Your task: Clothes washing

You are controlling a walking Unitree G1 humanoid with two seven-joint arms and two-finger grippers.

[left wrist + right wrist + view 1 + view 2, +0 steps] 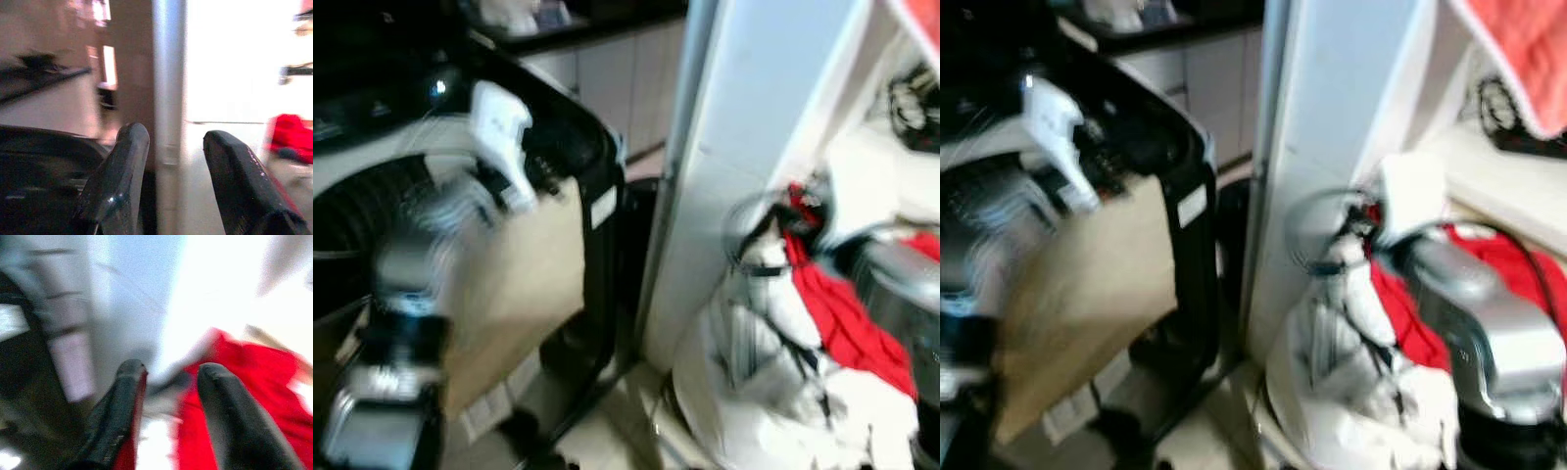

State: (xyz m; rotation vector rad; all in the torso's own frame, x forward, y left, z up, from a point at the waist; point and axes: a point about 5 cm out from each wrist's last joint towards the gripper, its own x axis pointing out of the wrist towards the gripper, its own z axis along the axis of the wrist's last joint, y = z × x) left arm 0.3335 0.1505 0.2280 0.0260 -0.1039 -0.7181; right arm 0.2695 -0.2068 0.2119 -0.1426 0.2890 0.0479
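R claw [168, 369] just above red cloth [244, 396]

red garment [842, 318] draped over white laundry [773, 392]

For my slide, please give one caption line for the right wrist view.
Open right tool pointing at red cloth beside a pale wall, picture blurred.

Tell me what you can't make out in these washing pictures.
- Washing machine drum contents: head views, motion blur and the left arm in front.
- White laundry pieces: head views, blurred together around the red garment.
- Right gripper contact with the red garment: right wrist view, smeared.
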